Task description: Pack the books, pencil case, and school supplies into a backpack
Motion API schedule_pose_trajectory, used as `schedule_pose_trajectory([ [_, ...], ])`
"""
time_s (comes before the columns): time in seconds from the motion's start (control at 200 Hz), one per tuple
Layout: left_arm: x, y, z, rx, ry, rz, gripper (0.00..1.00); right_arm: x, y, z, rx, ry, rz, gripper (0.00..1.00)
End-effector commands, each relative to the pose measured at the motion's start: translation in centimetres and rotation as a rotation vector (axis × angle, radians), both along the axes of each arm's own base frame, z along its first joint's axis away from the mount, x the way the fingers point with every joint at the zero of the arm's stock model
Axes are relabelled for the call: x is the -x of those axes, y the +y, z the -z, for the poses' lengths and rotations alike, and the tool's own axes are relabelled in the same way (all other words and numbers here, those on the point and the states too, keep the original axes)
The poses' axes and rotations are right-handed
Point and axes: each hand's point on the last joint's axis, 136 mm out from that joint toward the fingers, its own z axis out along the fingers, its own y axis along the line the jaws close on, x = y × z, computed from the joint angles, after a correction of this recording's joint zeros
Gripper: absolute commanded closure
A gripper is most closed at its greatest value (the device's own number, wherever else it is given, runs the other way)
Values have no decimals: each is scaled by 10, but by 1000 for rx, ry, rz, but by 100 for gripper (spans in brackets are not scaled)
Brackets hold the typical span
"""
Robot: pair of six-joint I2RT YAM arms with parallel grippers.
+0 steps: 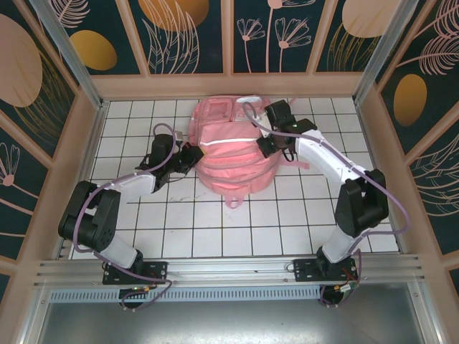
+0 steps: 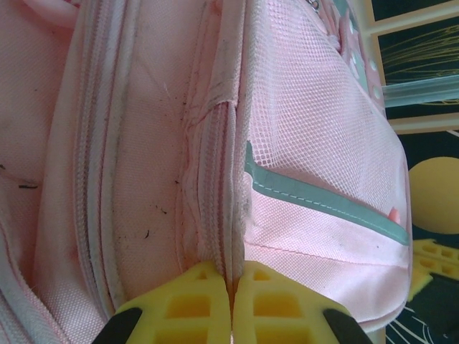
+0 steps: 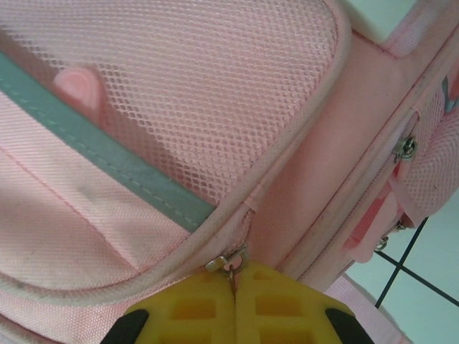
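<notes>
Soft pink fabric backpack (image 1: 233, 154) on white tiled table (image 1: 215, 229); left gripper (image 2: 231, 301) closed at its zipper seam (image 2: 219, 179), right gripper (image 3: 234, 290) clamps its metal zipper pull (image 3: 228, 262).

The backpack (image 1: 233, 154) lies on the counter (image 1: 215, 229) toward the far wall, between the 2 hands: the left hand (image 1: 193, 158) touches its left side, the right hand (image 1: 266, 147) its right side (a zipper pull (image 3: 231, 264) sits between that hand's fingertips).

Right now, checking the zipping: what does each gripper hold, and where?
Right gripper pinches the zipper pull of the backpack; left gripper pinches its zipper seam.
</notes>
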Motion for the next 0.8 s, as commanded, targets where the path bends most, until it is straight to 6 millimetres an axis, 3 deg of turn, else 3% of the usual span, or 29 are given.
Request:
schedule_pose_trajectory([
  [0.0,-6,26,19,-101,24,-51,100,-49,-51,-16,86,-102,203,99],
  [0.07,-6,22,15,-102,13,-22,99,-50,-44,-19,37,-93,205,91],
  [0.17,-8,18,1,-112,-18,10,64,-43,-29,-32,-78,-94,186,71],
  [0.26,-11,22,-18,-140,-57,2,48,-37,-33,-61,-156,-182,221,45],
  [0.345,-13,33,-34,-206,-83,-33,39,-31,-43,-94,-246,-279,275,30],
  [0.455,-21,65,-55,-348,-126,-151,25,-23,-77,-137,-322,-446,390,20],
  [0.51,-23,88,-66,-403,-145,-225,20,-16,-102,-155,-329,-558,472,3],
  [0.535,-23,99,-72,-428,-157,-266,17,-13,-115,-160,-325,-603,519,1],
  [0.646,-16,151,-98,-586,-232,-474,2,-1,-167,-163,-356,-696,690,1],
  [0.796,11,219,-120,-779,-311,-788,1,9,-224,-135,-382,-712,922,1],
])
